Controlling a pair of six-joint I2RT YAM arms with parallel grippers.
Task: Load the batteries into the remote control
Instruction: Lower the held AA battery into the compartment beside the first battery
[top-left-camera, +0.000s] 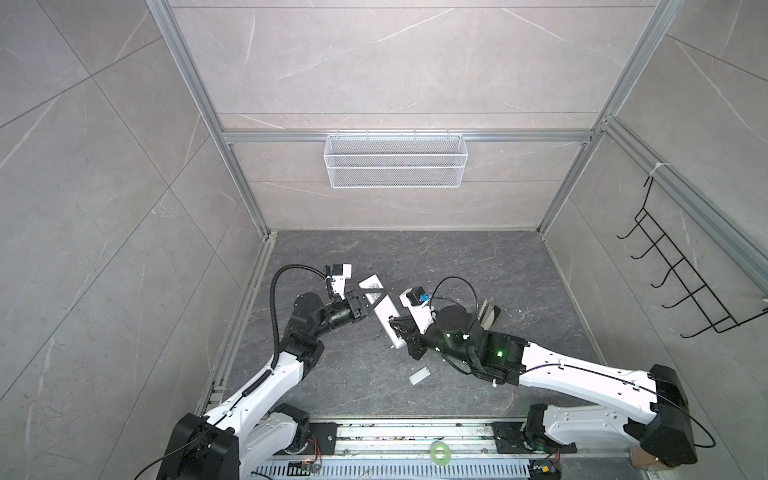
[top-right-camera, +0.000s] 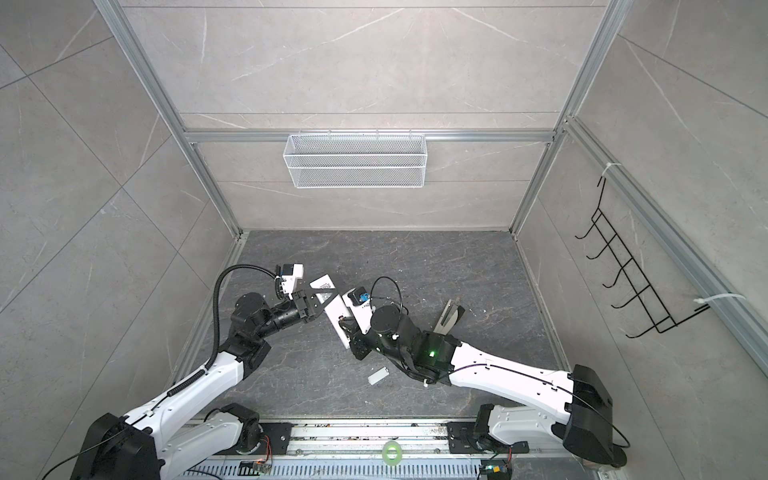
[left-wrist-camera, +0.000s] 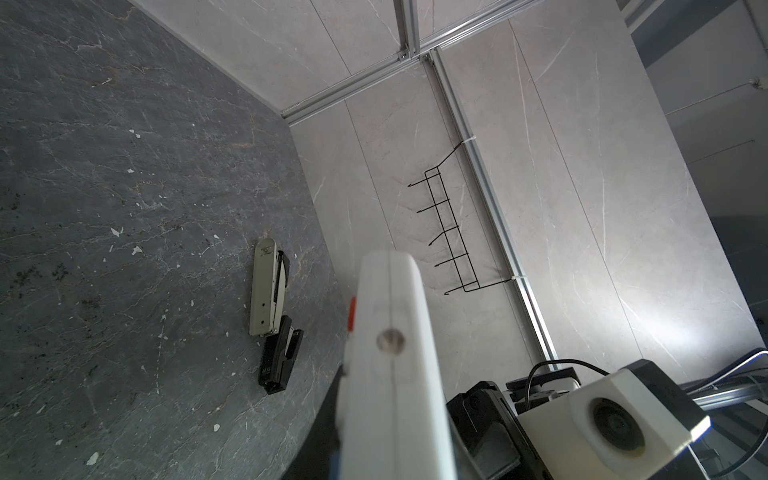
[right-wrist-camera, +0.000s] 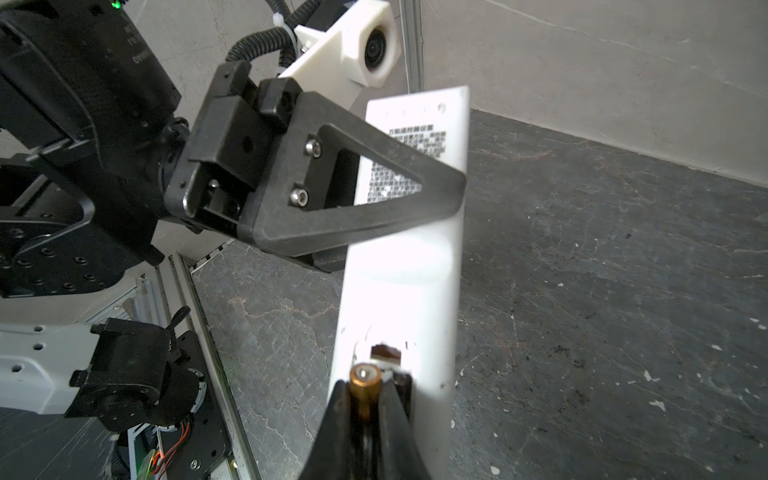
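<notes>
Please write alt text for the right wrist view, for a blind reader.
The right gripper pinches a gold-tipped battery at the open compartment of the white remote control. The left gripper clamps it across its printed back.

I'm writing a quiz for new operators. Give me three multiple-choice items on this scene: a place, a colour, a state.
1. Where is the loose white cover? A. in the wire basket; B. on the table; C. on the hook rack.
2. What colour is the end of the battery? A. gold; B. green; C. blue.
3. The right gripper is: A. open; B. shut on the battery; C. shut, empty.
Key: 1 B, it lies flat there; 2 A, the cap shines gold; 3 B, its fingers pinch it at the remote control.
</notes>
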